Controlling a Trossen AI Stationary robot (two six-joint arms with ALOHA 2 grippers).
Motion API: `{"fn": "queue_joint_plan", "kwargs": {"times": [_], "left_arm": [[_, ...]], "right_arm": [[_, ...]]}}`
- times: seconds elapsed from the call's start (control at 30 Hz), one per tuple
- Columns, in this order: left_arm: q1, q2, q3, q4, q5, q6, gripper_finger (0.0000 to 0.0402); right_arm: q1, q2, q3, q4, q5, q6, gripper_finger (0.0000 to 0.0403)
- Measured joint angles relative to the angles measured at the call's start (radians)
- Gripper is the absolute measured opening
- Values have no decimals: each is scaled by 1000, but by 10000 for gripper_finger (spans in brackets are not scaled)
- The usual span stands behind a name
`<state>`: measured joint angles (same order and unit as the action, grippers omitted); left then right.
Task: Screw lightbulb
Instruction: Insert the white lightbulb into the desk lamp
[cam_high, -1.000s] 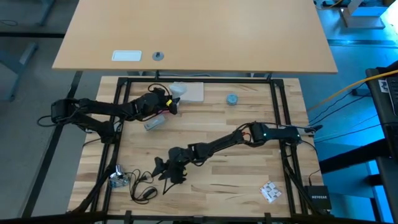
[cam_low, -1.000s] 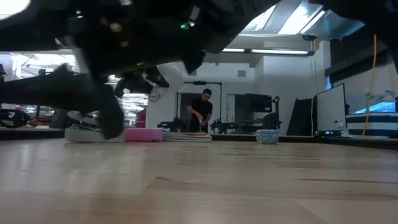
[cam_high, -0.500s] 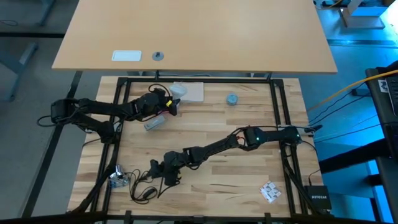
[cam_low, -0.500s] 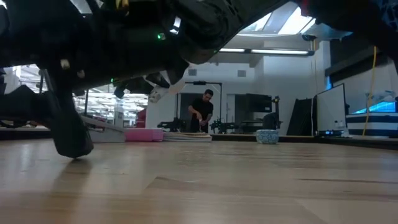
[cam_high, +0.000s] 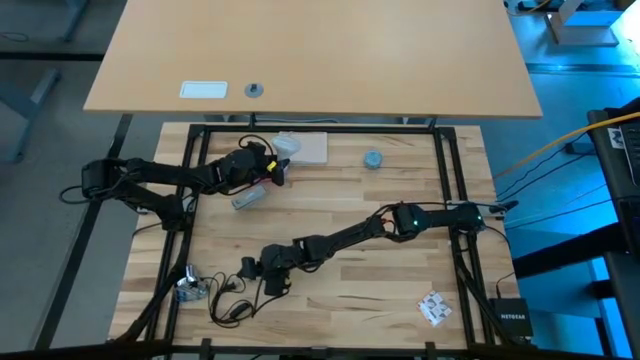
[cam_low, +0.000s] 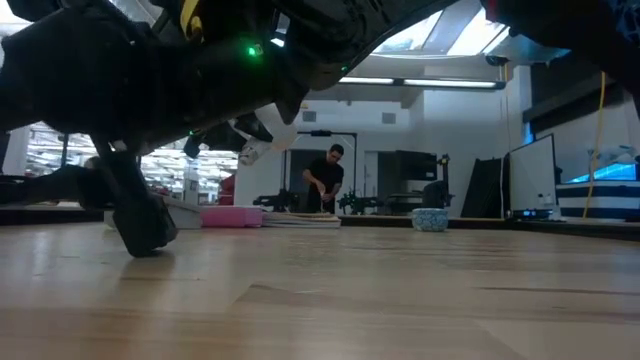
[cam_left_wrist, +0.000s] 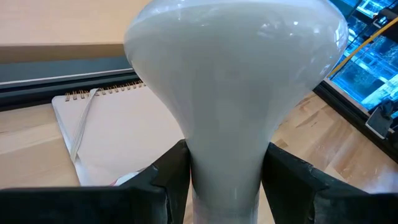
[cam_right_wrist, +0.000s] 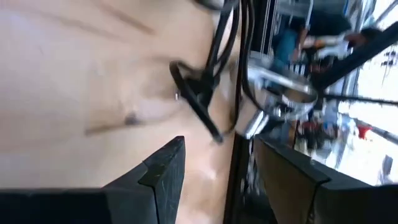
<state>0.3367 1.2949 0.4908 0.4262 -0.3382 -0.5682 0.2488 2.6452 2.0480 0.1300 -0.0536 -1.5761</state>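
The white frosted lightbulb (cam_high: 283, 148) is in my left gripper (cam_high: 276, 163) at the far left of the table, above the edge of a spiral notebook (cam_high: 308, 148); it fills the left wrist view (cam_left_wrist: 233, 81). The silvery socket (cam_high: 190, 288) with its black cord (cam_high: 232, 303) lies at the near left corner. My right gripper (cam_high: 252, 270) is open and low over the table just right of the cord. In the right wrist view the socket (cam_right_wrist: 283, 93) and cord (cam_right_wrist: 199, 93) lie ahead of its fingers. The bulb's screw base is hidden. My left gripper pinches the bulb's tapering neck (cam_left_wrist: 227, 158) between its two fingers (cam_left_wrist: 171, 177), below the round globe. The globe sticks out past the fingertips toward the far right. The bulb is lifted clear of the table, as the low view (cam_low: 268, 135) shows.
A small blue-grey cap (cam_high: 372, 159) stands at the far middle. A pink and grey flat thing (cam_high: 247, 198) lies near the left arm. A white crumpled thing (cam_high: 433, 308) lies near right. A black frame (cam_high: 440, 180) rims the table. A person (cam_low: 325, 180) stands far behind.
My right gripper has come down near the cord, low over the table. The bulb stays held in place.
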Motion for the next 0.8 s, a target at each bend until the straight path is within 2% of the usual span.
{"fn": "queue_joint_plan", "kwargs": {"times": [0.1,0.4,0.6,0.8], "left_arm": [[0,0,0,0,0,0,155],[0,0,0,2,0,0,155],[0,0,0,3,1,-8,155],[0,0,0,3,25,-8,155]], "right_arm": [[4,0,-1,0,-77,-16,195],[14,4,-2,19,-141,-31,195],[14,32,-1,61,-137,-28,162],[14,37,-1,59,-65,-14,122]]}}
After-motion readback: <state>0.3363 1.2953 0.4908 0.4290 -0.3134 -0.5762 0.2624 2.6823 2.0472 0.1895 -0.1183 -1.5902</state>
